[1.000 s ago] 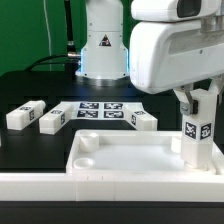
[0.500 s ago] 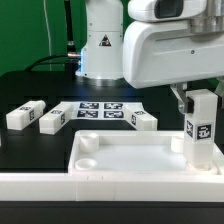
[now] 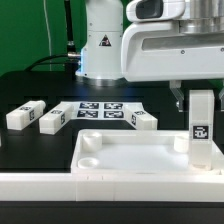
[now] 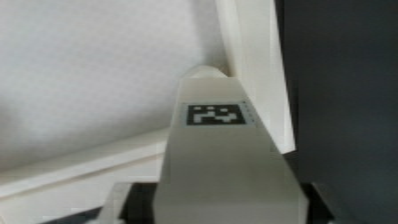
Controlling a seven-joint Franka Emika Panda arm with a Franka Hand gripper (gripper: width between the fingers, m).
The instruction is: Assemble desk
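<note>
- Where black table (image 3: 30, 85) fills the frame's left, green backdrop (image 3: 22, 30) stands upper left.
- Marker board (image 3: 100, 110), loose legs (image 3: 22, 116): black-and-white square tags.
- Gripper (image 3: 201, 100) jaws clamp upright leg (image 3: 203, 145), right.

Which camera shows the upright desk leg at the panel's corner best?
The exterior view: the leg shows full length, upright at the panel corner on the exterior view's right, tag visible. The wrist view shows only one foreshortened face with its tag, close up.
</note>
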